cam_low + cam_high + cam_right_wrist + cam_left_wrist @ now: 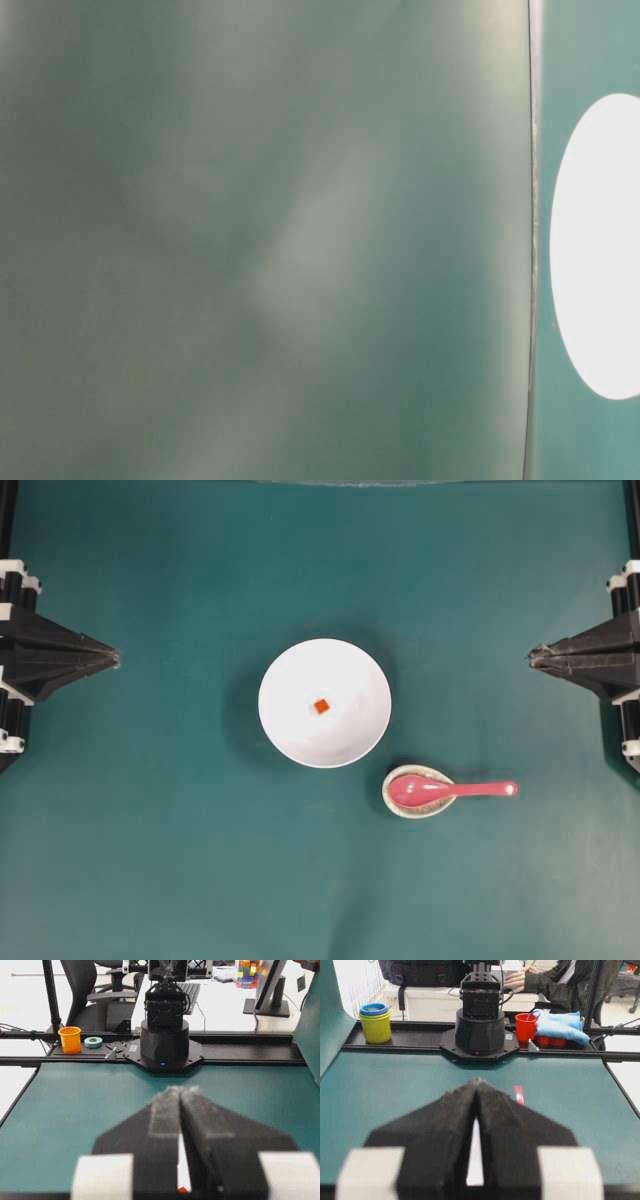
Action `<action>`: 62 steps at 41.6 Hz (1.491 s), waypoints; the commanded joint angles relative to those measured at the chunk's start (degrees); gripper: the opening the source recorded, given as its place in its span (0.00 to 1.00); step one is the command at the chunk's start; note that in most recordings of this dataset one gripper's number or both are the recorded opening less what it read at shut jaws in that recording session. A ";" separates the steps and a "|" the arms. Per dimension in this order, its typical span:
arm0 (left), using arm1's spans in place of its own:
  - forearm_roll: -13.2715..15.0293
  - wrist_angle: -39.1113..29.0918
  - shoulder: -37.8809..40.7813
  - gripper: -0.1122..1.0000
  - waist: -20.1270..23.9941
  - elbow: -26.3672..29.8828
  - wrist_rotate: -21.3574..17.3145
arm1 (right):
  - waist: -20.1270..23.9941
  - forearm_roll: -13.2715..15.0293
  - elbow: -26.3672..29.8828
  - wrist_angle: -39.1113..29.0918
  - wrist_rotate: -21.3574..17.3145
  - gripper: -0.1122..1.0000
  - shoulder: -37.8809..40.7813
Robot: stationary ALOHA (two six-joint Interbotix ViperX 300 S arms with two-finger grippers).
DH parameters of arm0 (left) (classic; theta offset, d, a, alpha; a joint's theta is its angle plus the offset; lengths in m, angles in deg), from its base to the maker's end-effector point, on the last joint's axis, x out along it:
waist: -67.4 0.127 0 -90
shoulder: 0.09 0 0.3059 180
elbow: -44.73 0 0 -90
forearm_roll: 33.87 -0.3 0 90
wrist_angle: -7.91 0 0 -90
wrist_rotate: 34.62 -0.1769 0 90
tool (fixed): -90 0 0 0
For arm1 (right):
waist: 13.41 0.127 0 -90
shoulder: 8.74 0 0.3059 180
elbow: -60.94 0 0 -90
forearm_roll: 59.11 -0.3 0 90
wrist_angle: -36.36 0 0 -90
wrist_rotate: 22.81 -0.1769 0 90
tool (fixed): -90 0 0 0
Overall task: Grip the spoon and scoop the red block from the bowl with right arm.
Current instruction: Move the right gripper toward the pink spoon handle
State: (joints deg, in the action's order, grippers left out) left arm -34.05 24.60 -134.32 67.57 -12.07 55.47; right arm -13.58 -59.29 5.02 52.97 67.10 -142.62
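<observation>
Nothing is gripped yet. The right claw (532,657) is seen closed and empty at the counter's right edge, the left claw (114,660) likewise at the left edge. The spoon (447,789) is propped on a speckled rest (396,802) nearer the front edge, just beside the bowl (290,675) at mid-counter, where the red block (321,706) lies. Next, that claw must be opened and brought to the handle.

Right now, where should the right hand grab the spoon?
Grip the spoon by its straight handle, coming from above. Its bowl end sits in the speckled rest, while the handle juts out toward the shut right hand, with bare mat on both sides.
</observation>
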 commanded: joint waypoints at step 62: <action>0.09 -18.90 1.85 0.10 -1.32 3.25 1.41 | 4.31 -5.80 -0.35 -3.08 -5.10 0.54 10.81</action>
State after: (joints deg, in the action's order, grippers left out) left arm -33.96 5.62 -132.91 66.34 -10.31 56.88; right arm -10.51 -63.68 4.93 48.84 62.09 -132.95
